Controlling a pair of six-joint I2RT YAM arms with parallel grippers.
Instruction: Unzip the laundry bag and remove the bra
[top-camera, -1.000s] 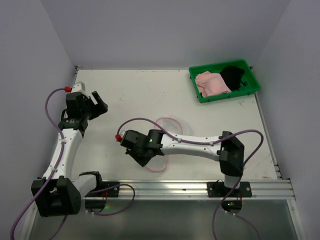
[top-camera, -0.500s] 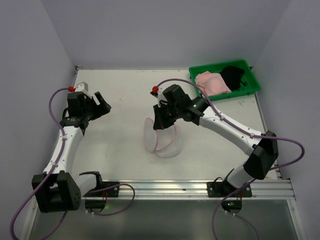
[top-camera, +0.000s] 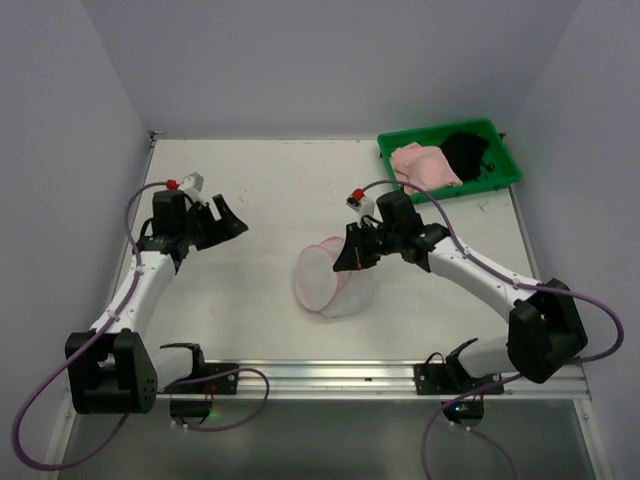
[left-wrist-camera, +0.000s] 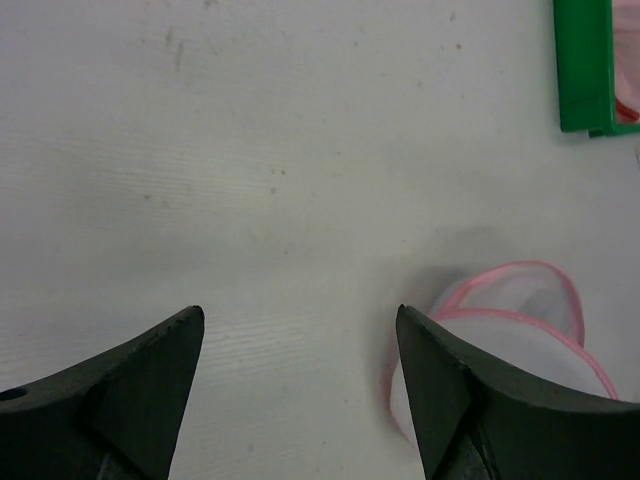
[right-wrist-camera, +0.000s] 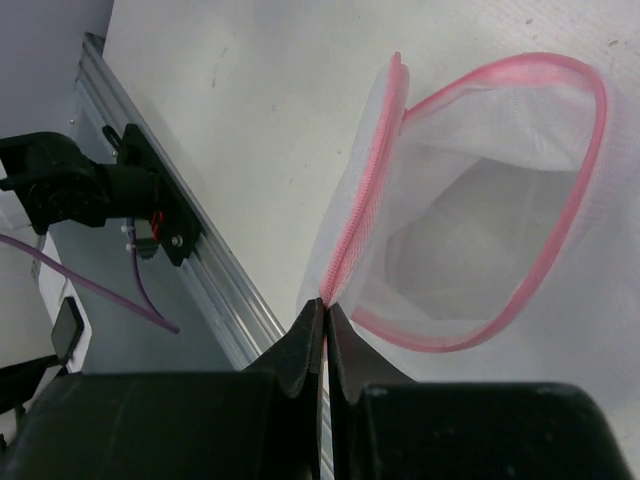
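While the laundry bag (top-camera: 330, 280) lies near the middle of the table (top-camera: 260, 180), its pink-trimmed mouth gapes open toward the left edge. The right hand (top-camera: 347, 262) is clamped tight on the pink zipper trim at the bag's rim, fingers pressed together in the right wrist view (right-wrist-camera: 325, 320). What's inside the mesh can't be told. The left hand (top-camera: 226, 222) hangs spread wide, gripping nothing, near the left edge. In the far right corner, a green tray (top-camera: 460, 191) holds pale pink fabric (top-camera: 425, 165) and a black garment (top-camera: 465, 150).
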